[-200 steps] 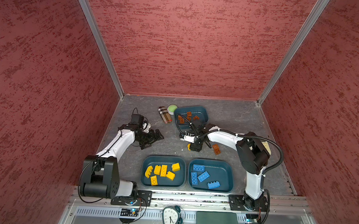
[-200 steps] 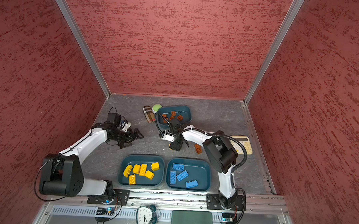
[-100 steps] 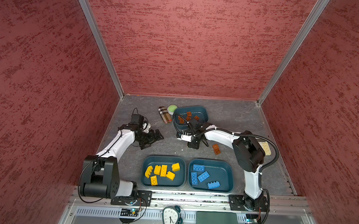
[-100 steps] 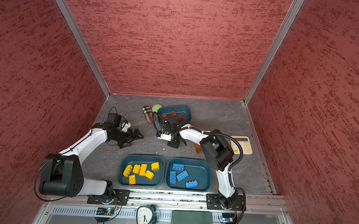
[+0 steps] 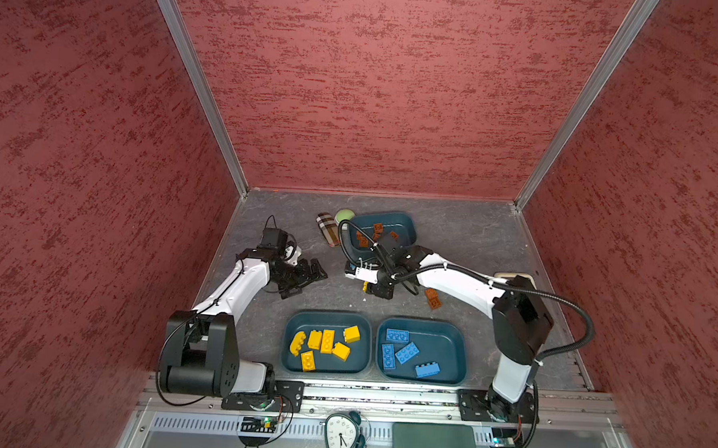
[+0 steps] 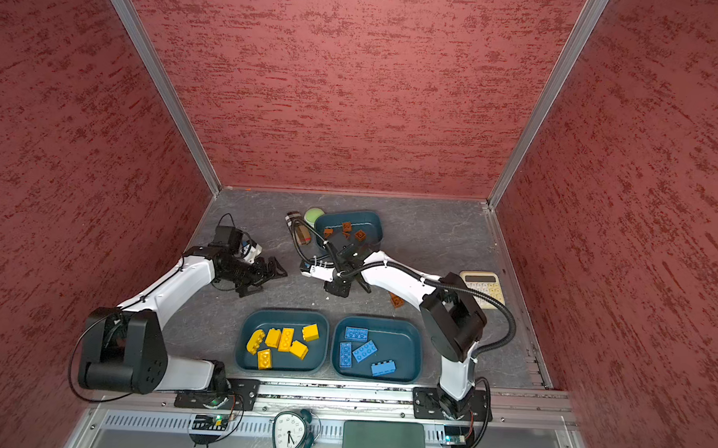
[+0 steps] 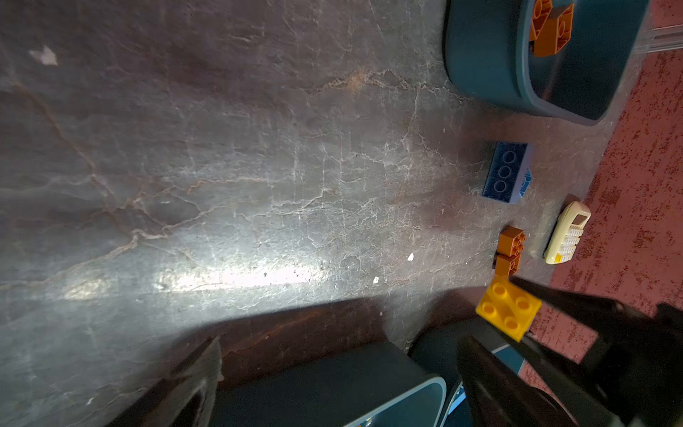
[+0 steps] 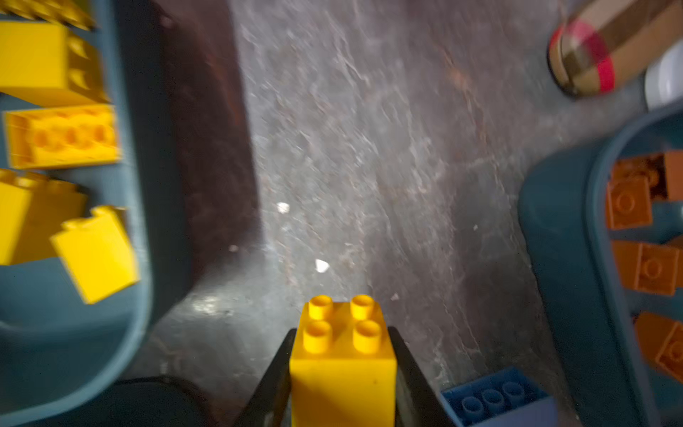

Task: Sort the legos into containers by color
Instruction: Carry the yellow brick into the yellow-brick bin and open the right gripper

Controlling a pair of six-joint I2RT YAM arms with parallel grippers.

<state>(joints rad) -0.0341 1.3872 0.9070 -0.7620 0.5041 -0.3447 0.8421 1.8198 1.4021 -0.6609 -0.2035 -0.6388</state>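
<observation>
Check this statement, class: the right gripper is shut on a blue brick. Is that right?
Not quite. The right gripper is shut on a yellow brick, not a blue one, as the right wrist view shows. The blue brick lies loose beside it.

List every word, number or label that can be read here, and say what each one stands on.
Nothing is clear enough to quote.
alarm clock: numerals round the dial, too small to read with certainty.
calculator: key markings too small to read, and no legible figure on the display.
yellow lego: studs blurred, no lettering legible.
</observation>
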